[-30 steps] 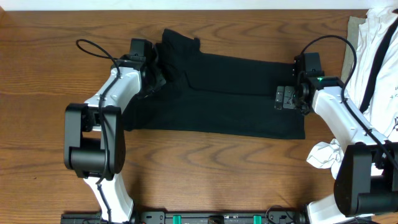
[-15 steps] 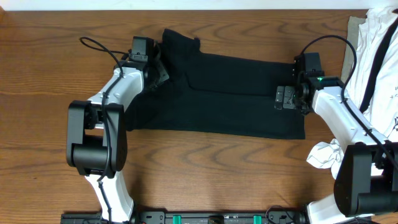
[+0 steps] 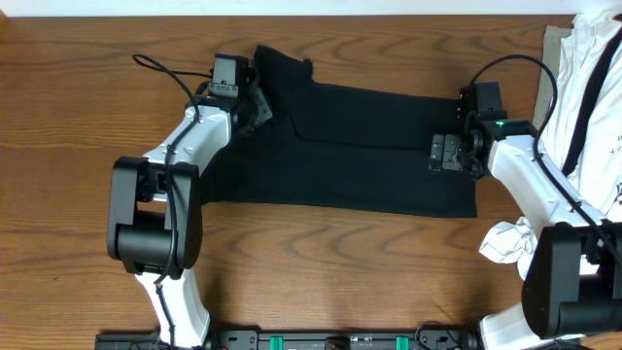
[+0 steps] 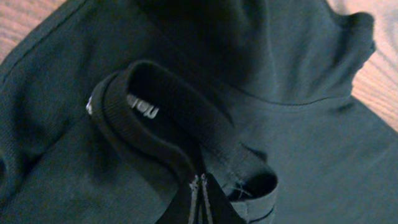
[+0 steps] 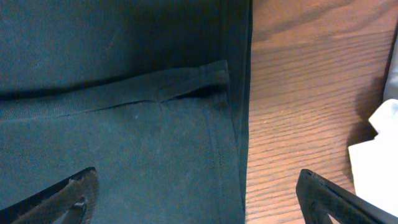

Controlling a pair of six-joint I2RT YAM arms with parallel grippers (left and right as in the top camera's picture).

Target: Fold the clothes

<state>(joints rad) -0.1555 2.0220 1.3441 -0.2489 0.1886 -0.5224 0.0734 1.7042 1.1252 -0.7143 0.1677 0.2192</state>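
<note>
A black shirt (image 3: 360,156) lies spread across the middle of the wooden table, partly folded lengthwise. My left gripper (image 3: 255,109) is at its left end and is shut on the ribbed collar (image 4: 140,121), holding it lifted and curled over the body of the shirt; the closed fingertips (image 4: 200,182) pinch the fabric. My right gripper (image 3: 445,153) is open over the shirt's right end. In the right wrist view its fingers (image 5: 199,196) straddle the hem edge (image 5: 239,143), one over cloth and one over bare wood.
A pile of white clothes (image 3: 593,87) lies at the far right edge of the table. A crumpled white cloth (image 3: 507,241) lies near the right arm's base. Bare wood (image 3: 58,146) surrounds the shirt.
My left gripper has moved to the right and slightly away from me, carrying the collar over the shirt. The right arm has not moved.
</note>
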